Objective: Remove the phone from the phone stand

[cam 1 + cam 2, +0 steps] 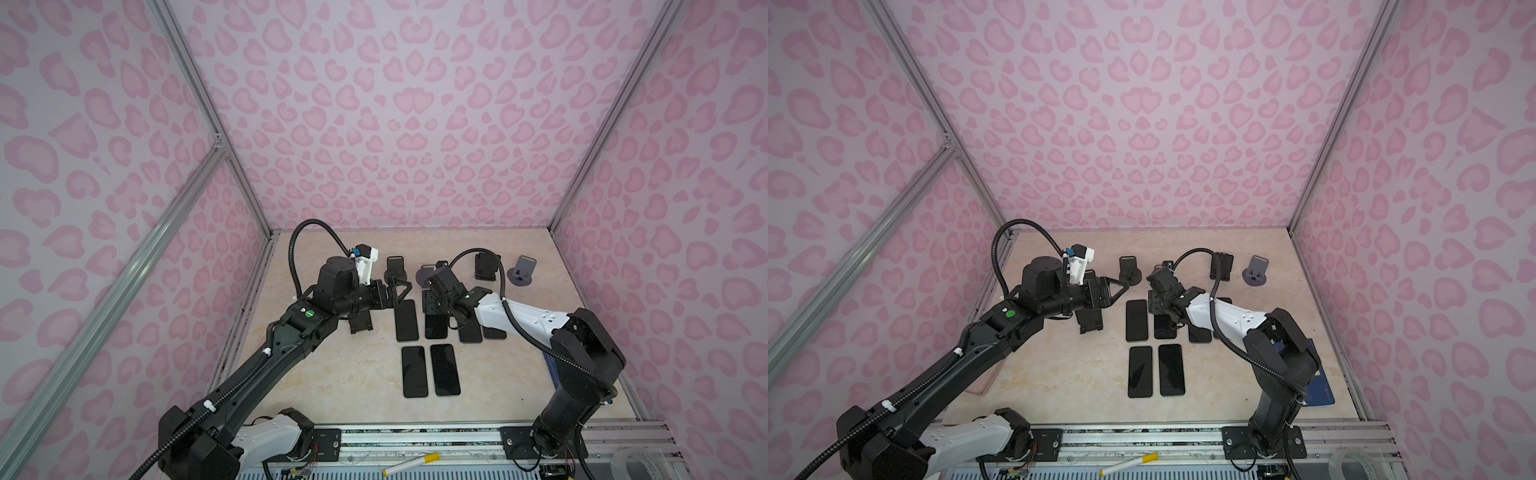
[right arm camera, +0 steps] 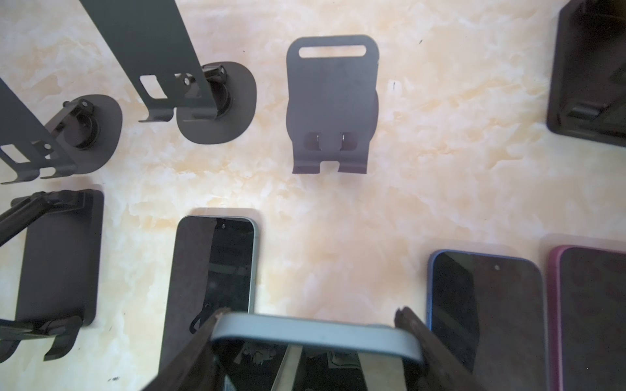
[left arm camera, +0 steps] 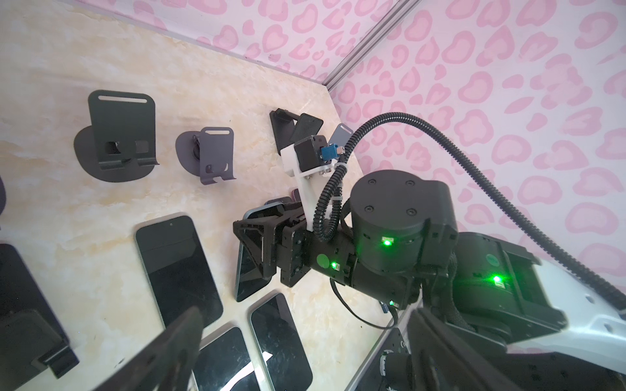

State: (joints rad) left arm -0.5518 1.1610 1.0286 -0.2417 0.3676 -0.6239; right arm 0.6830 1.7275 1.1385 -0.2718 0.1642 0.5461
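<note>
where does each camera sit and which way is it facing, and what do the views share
Top views: high above the front rail, looking down toward the back wall; left arm and right arm show.
Left wrist: on the left arm, looking across the table at the right tool clamping a light-blue phone; its own finger shows.
Right wrist: on the right arm, looking down at stands and flat phones; its fingers flank that phone.
Shared: both wrist views show that phone.

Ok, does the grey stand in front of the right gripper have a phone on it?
No, the grey stand is bare, slot and ledge showing, while the right gripper grips a pale-blue-edged phone.
</note>
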